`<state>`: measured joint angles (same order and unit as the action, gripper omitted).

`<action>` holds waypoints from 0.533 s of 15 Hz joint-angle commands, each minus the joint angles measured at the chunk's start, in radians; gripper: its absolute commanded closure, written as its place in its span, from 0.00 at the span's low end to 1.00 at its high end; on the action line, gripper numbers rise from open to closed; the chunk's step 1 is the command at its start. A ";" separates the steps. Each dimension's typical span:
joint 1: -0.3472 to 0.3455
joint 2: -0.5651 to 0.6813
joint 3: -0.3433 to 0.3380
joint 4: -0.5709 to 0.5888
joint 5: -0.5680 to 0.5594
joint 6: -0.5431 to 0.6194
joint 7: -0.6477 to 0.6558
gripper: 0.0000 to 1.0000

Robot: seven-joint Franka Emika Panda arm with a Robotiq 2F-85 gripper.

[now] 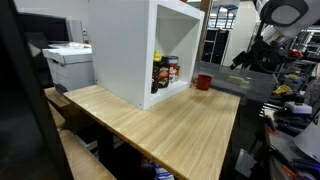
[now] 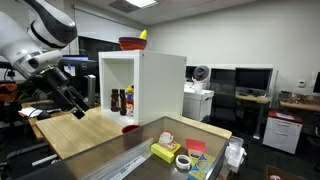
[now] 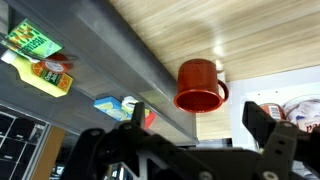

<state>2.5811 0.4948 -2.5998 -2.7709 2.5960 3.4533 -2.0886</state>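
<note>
**Jaws wide and empty, red cup ahead near the counter's edge**

Your jaws stand wide apart and hold nothing. In the wrist view the two fingers [image 3: 137, 112] rise from the bottom of the picture. The red cup [image 3: 198, 85] shows between them but farther ahead, and they do not touch it.

The cup is plain red and stands upright, with its mouth open toward your camera. Its small handle points to the right side of that view. It stands on the wooden counter [image 1: 170, 125], close to the edge where the wood meets a dark grey strip [image 3: 120, 55].

In an exterior view the cup is just beside the open front of the white cabinet [image 1: 125, 50]. Some bottles [image 1: 165, 72] stand inside the cabinet. Its wall closes one side of the cup, and the side facing you is open.

The arm [image 2: 40, 35] hangs in free air off the counter's side, apart from the wood. From the cabinet the wood runs long and broad to its other edges. Colourful packets [image 3: 40, 60] lie past the grey strip. A red bowl [image 2: 130, 43] sits on the cabinet's top.
</note>
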 commanded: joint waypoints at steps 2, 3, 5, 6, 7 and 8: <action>-0.034 0.001 0.035 -0.001 -0.011 0.000 0.003 0.00; -0.044 -0.001 0.044 0.001 -0.017 0.000 0.000 0.00; -0.075 -0.006 0.072 0.005 -0.033 0.000 -0.005 0.00; -0.090 -0.008 0.086 0.007 -0.039 0.000 -0.004 0.00; -0.108 -0.009 0.103 0.009 -0.045 0.000 -0.004 0.00; -0.130 -0.008 0.126 0.010 -0.051 0.000 -0.002 0.00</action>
<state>2.5133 0.4924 -2.5288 -2.7697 2.5705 3.4531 -2.0886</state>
